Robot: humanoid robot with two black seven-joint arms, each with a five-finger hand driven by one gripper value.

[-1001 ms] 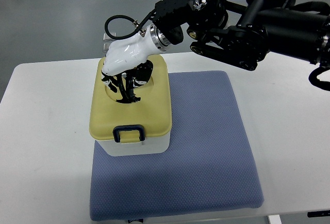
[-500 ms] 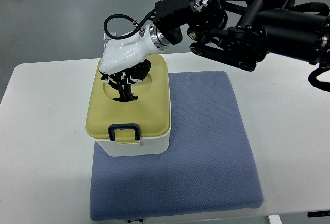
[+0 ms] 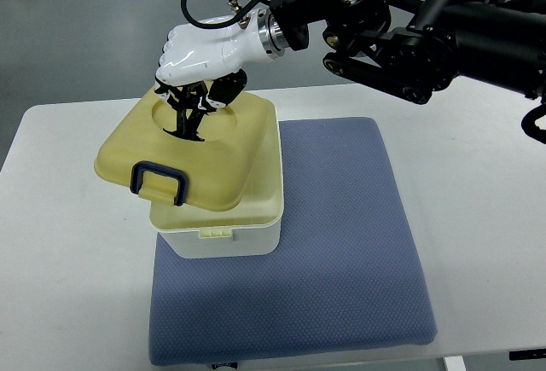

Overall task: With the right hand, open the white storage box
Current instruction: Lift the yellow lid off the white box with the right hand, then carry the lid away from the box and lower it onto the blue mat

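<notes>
On the far-left corner of a blue mat (image 3: 341, 252), the white storage box (image 3: 223, 239) sits with its yellow lid (image 3: 192, 153) lifted and skewed left. The right hand (image 3: 198, 68), directly above the lid's far end, has its fingers hooked into the lid's recess, so the latch end (image 3: 158, 182) tilts toward the camera.

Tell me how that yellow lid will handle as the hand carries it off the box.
The lid looks like rigid moulded plastic, so it should hold shape. The right hand grips only its top recess, so it may tilt. Its dark latch may swing loose.

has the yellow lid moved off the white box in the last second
Yes. The yellow lid, held by the right hand, has lifted and swung left, now overhanging the white box.
</notes>
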